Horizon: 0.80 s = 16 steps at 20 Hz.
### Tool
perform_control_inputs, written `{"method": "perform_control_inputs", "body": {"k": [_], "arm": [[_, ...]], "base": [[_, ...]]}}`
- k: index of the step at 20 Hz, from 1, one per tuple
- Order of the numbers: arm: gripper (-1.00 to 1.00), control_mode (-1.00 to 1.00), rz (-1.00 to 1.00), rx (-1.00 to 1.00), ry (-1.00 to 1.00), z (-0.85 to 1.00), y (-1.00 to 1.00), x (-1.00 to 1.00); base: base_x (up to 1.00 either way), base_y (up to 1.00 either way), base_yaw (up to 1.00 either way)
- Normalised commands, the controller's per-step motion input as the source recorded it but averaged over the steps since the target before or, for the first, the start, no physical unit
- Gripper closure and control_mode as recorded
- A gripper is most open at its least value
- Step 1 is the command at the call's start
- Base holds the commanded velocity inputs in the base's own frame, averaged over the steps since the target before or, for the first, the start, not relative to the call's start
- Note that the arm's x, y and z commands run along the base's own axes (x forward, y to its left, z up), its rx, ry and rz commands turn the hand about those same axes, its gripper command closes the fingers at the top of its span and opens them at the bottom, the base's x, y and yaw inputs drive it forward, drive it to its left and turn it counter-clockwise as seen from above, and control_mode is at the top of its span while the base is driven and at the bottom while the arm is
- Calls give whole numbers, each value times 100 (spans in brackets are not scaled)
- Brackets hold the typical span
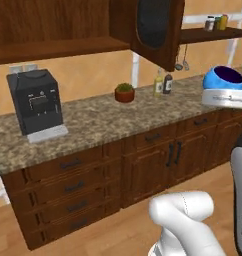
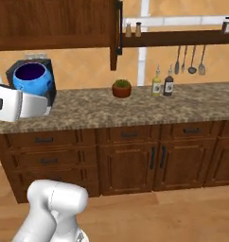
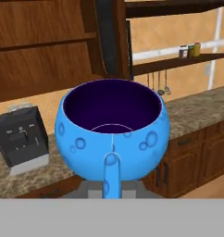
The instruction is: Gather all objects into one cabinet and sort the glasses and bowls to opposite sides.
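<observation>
In the left base view a blue cup (image 1: 223, 79) sits at about 3 o'clock, upright on the white hand, held clear above the granite counter (image 1: 93, 120), with the open wall cabinet (image 1: 58, 30) at 11 o'clock and a coffee machine (image 1: 37, 102) at 9 o'clock. In the right base view the cup (image 2: 33, 78) rides at 9 o'clock, in front of the coffee machine (image 2: 49, 71), with a small potted plant (image 2: 121, 88) near centre. In the hand view the cup (image 3: 113, 134) is at centre, its handle toward 6 o'clock; the gripper appears closed on it, its fingertips hidden.
</observation>
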Motion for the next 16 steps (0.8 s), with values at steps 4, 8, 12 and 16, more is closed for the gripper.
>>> {"method": "perform_control_inputs", "body": {"k": [4,8,12,16], "arm": [[100,100,0,0,0,0,0,0],[100,100,0,0,0,0,0,0],[100,100,0,0,0,0,0,0],[100,100,0,0,0,0,0,0]], "base": [[-23,-48,-79],[0,-72,-80],[0,-83,-76],[0,-91,-72]]}}
